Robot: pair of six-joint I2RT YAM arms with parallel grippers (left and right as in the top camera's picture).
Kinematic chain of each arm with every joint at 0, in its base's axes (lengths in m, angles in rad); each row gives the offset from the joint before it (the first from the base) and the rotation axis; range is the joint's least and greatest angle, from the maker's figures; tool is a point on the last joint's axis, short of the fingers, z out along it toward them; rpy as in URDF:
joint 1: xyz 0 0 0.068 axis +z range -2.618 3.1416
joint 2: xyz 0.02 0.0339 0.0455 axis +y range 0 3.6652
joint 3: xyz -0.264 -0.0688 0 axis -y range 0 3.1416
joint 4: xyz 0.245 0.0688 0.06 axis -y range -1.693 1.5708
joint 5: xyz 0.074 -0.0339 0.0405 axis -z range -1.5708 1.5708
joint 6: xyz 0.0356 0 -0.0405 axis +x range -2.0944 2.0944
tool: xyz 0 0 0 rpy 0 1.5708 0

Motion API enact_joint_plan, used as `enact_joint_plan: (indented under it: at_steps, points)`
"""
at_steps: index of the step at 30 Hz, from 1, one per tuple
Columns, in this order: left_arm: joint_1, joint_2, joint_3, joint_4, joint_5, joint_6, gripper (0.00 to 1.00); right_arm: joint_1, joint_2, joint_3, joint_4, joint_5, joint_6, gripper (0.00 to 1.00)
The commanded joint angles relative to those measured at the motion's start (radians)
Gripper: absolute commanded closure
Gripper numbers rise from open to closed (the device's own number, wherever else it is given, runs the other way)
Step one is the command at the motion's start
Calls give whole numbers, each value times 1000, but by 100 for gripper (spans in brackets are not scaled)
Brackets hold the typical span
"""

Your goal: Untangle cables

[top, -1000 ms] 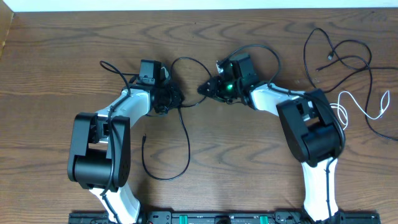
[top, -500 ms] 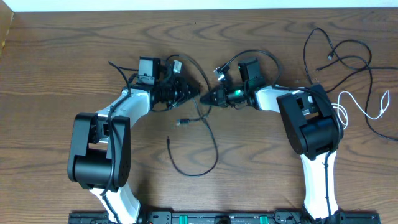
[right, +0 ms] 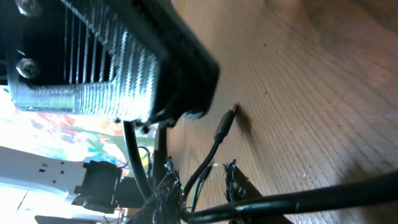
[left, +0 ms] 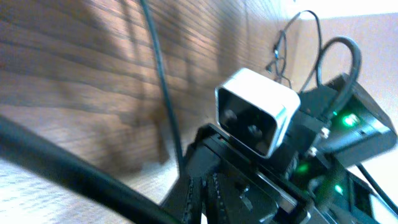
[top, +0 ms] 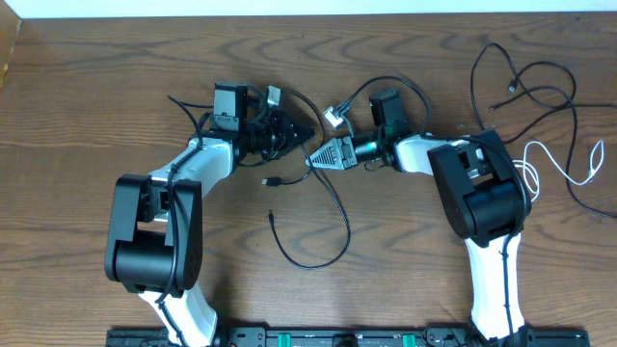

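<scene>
The right claw reaches left toward the middle of the table. From overhead its fingers taper to a single point, slightly open at a black cable. In its own wrist view, the left arm's ribbed grey camera housing fills the upper left, with dark strands bunched below it. The grip itself is hidden there.

The left claw points right, just beside and slightly above the right claw, with their tips nearly meeting. It shows overhead only as a dark mass with cable running through it (and its wrist view is blurred). It is nearly closed. That wrist view looks straight at the right arm's camera housing.

From the point where the two claws meet, the black cable drops toward the near edge of the table and curves round in an open loop. It ends at a free tip below the left claw. A small plug lies on the wood between that tip and the left claw, and it is also visible from the right wrist.

Well apart, at the far right of the table, lies a loose tangle of black cables with a white cable beside it.
</scene>
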Motion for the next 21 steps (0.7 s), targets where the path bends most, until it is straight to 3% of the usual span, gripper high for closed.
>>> enact_joint_plan:
  at_steps: [1, 13, 21]
  points:
    - [6, 8, 10, -1, 58, -9, 90, -38, 20, -6, -12, -39, -25, 78]
    - [34, 8, 10, 0, 49, -44, 92, -47, 21, -6, -19, -135, -70, 75]
    - [33, 8, 10, -7, 50, -55, 92, 3, 21, -6, -15, -135, -68, 62]
